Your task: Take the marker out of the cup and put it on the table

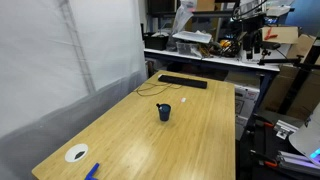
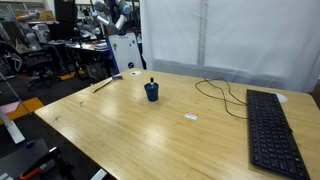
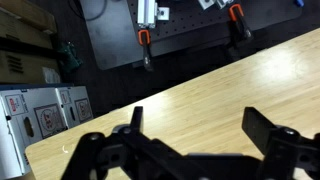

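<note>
Gripper (image 3: 195, 138) spread wide and empty, hanging over a tabletop (image 3: 230, 85) edge; the cup is not in its view.
Cup (image 2: 151, 92) stands upright mid-tabletop, away from every edge. The marker (image 2: 152, 80) pokes above its rim, probably leaving that end free to pinch.

In the wrist view the gripper (image 3: 195, 135) enters from the bottom of the picture. Its two black fingers (image 3: 262, 128) are spread wide apart, with nothing held between them. It hangs well above the table (image 3: 230, 90), touching nothing, and is poised over a long edge near one corner. Neither exterior view shows the arm clearly enough to tell its pose.
</note>
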Tool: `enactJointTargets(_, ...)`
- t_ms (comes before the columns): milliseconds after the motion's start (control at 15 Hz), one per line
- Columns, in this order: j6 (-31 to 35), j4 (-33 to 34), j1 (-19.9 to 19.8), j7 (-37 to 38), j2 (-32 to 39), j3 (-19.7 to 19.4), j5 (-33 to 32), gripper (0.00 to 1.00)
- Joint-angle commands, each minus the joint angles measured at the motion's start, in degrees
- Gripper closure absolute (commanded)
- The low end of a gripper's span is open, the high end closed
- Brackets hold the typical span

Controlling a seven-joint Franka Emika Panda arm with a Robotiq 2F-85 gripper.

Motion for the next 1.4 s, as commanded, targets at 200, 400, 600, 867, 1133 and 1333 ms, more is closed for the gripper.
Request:
enactJointTargets(200, 0.0, 0.2, 0.2, 0.1, -0.1, -0.2, -0.1, 0.0)
enactJointTargets(400, 0.0, 0.2, 0.2, 0.1, -0.1, -0.2, -0.1, 0.0)
enactJointTargets(600, 0.0, 0.2, 0.2, 0.1, -0.1, -0.2, -0.1, 0.0)
enactJointTargets(867, 5.4, 1.6, 2.2, -5.9, 0.0, 0.0, -2.5, 0.0)
enactJointTargets(1133, 11.4, 3.1, 4.5, -11.1, 0.8, -0.4, -2.4, 0.0)
enactJointTargets(1333, 19.2, 2.2, 7.3, -15.6, 1.9, -0.7, 0.4, 0.0)
